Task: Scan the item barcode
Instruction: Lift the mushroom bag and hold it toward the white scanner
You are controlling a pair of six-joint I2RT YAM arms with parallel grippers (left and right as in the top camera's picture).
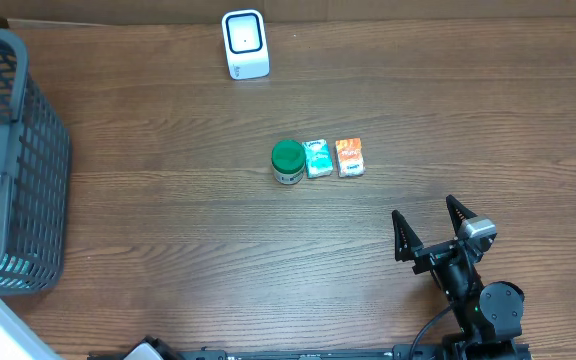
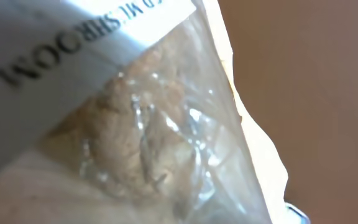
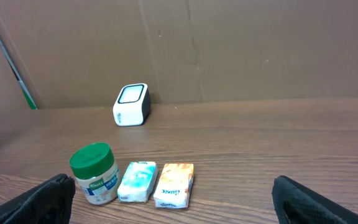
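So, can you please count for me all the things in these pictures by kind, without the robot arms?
jar: 1
small packets, teal and orange: 2
scanner: 1
basket: 1
clear bag: 1
Total: 6

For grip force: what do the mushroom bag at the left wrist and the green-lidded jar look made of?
Mushroom bag: thin clear plastic film, glossy; it wrinkles, glints and shows its pale contents. Green-lidded jar: probably plastic, with a smooth green lid and a printed label; a glass body is not excluded.
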